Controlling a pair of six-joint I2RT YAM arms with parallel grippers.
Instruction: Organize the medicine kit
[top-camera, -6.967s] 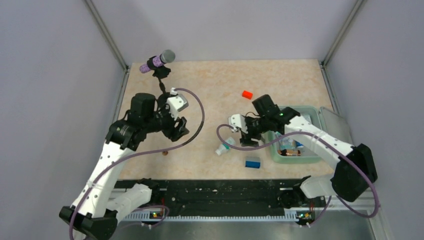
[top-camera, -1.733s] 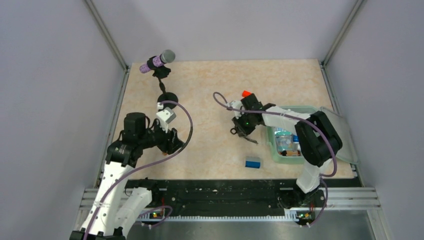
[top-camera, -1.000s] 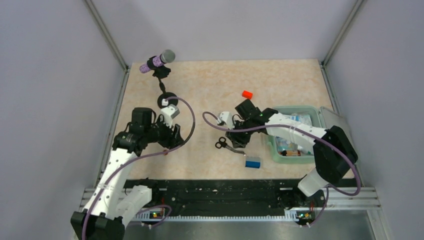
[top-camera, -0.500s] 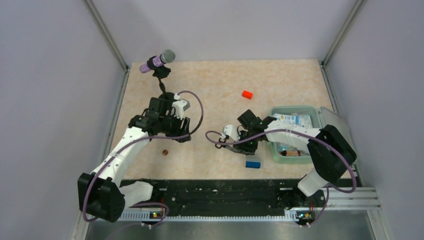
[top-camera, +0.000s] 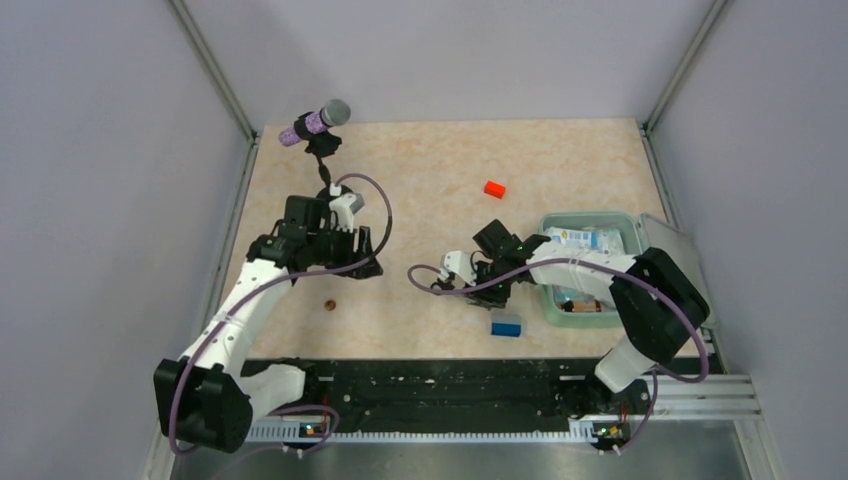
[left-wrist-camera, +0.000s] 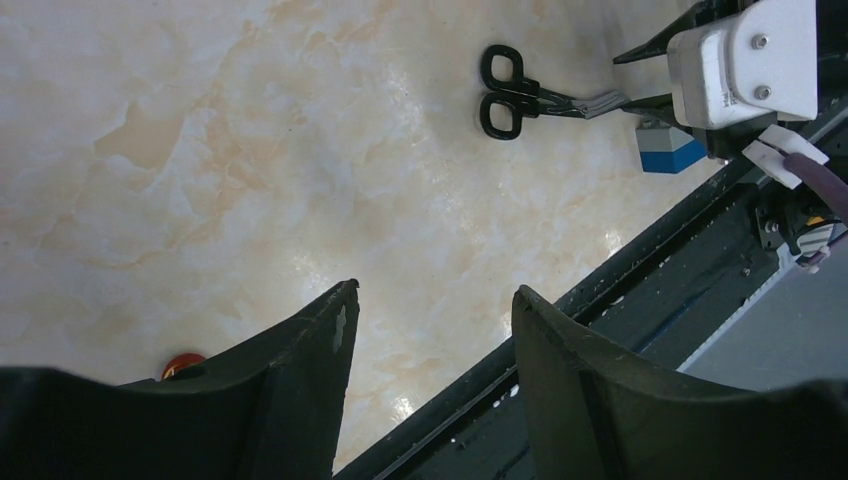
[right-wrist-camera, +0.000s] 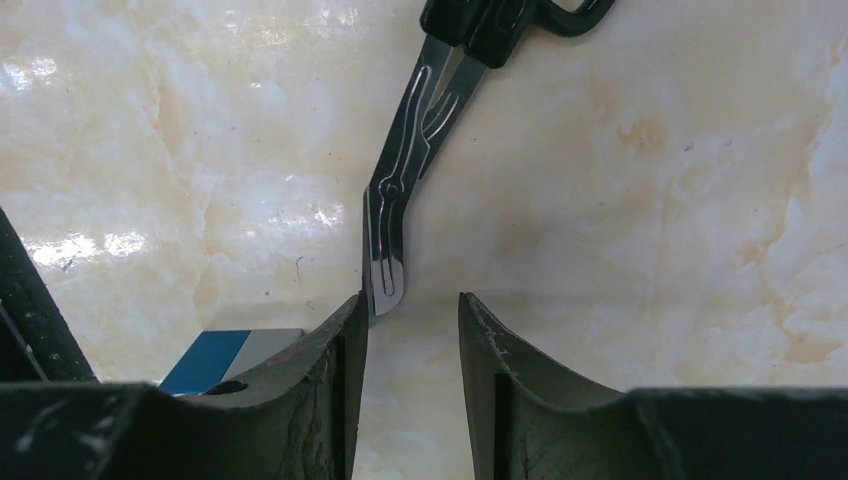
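Observation:
The medicine kit (top-camera: 544, 292) is a mint-green case at the right, its lid (top-camera: 668, 243) swung open and several items inside. Black-handled scissors (right-wrist-camera: 415, 130) lie flat on the table to its left, also in the left wrist view (left-wrist-camera: 512, 92). My right gripper (right-wrist-camera: 410, 312) (top-camera: 481, 290) hovers low at the blade tip, open; the tip lies between the fingers, just inside the left finger. A blue block (top-camera: 506, 326) (right-wrist-camera: 225, 355) sits beside that finger. An orange-red block (top-camera: 494, 189) lies farther back. My left gripper (left-wrist-camera: 435, 300) (top-camera: 367, 264) hangs open and empty over bare table at centre-left.
A purple-and-grey microphone on a black stand (top-camera: 316, 122) stands at the back left. A small reddish-brown round piece (top-camera: 330, 304) (left-wrist-camera: 182, 363) lies below the left gripper. The black rail (top-camera: 440, 385) runs along the near edge. Grey walls close in both sides.
The left arm has lowered and turned its gripper. The right gripper has shifted slightly toward the blue block, coming down low at the scissors, which lie where they were.

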